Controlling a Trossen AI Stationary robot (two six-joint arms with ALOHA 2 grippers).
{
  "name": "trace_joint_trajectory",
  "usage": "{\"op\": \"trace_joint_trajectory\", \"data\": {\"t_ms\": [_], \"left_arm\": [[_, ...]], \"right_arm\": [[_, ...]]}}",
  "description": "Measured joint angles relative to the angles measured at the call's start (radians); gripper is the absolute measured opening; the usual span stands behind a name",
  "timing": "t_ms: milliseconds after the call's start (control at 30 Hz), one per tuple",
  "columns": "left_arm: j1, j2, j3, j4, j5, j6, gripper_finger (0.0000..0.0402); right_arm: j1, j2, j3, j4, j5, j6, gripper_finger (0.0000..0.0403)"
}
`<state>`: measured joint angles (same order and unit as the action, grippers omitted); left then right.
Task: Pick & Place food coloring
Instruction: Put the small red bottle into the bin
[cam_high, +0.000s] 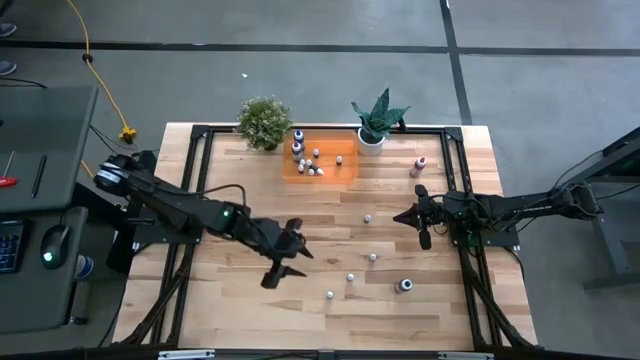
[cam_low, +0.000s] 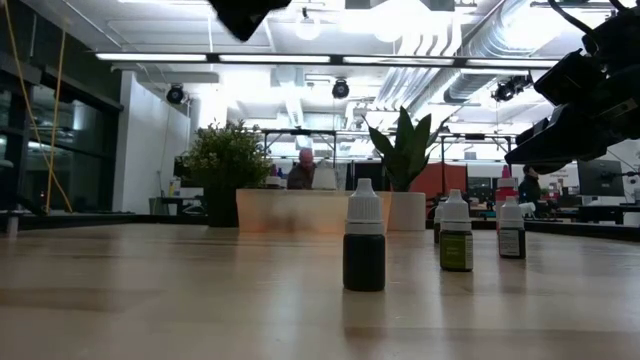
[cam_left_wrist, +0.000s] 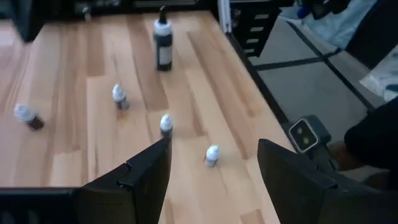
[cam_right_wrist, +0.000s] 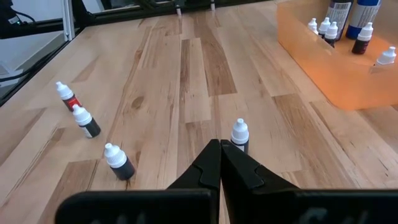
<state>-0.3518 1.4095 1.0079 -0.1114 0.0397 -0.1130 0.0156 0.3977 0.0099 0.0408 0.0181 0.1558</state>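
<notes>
The food coloring is a set of tiny white-capped bottles. Several stand in an orange tray (cam_high: 320, 162) at the far middle of the table. Others stand loose on the wood: one (cam_high: 368, 217), one (cam_high: 373, 258), one (cam_high: 351, 277), one (cam_high: 330, 295), a larger dark one (cam_high: 404, 286) and a pink one (cam_high: 420, 165). My left gripper (cam_high: 298, 258) (cam_left_wrist: 211, 177) hovers open above the table's near middle, left of the loose bottles. My right gripper (cam_high: 400, 216) (cam_right_wrist: 221, 155) is shut, its tips pointing at a bottle (cam_right_wrist: 240, 135) just beyond them.
Two potted green plants (cam_high: 265, 122) (cam_high: 378, 122) stand at the far edge on either side of the tray. A black frame (cam_high: 455, 180) borders the table. Bare wood lies on the table's left half. People show in the room behind, in the low view.
</notes>
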Motion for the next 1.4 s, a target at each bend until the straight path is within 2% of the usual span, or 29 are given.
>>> {"op": "trace_joint_trajectory", "data": {"t_ms": [67,267,533,867,1100,1400], "left_arm": [[-0.012,0.031,0.04,-0.018,-0.018,0.014,0.0234],[-0.027,0.132,0.207,-0.272,-0.059,0.062,0.0234],[-0.053,0.33,0.479,-0.544,-0.127,0.137,0.0234],[-0.068,0.559,0.718,-0.673,-0.129,0.081,0.0234],[-0.072,0.646,0.757,-0.736,-0.133,0.064,0.0234],[-0.084,0.712,0.757,-0.669,-0.124,0.056,0.0234]], "right_arm": [[0.0,0.0,0.0,0.001,0.0,0.0,0.0],[0.0,0.001,0.0,0.001,0.0,0.0,0.0],[0.0,0.0,0.0,0.006,0.0,0.0,0.0],[0.0,0.0,0.0,0.001,0.0,0.0,0.0],[0.0,0.004,0.0,0.006,0.0,0.0,0.0],[0.0,0.013,0.0,0.002,0.0,0.0,0.0]]}}
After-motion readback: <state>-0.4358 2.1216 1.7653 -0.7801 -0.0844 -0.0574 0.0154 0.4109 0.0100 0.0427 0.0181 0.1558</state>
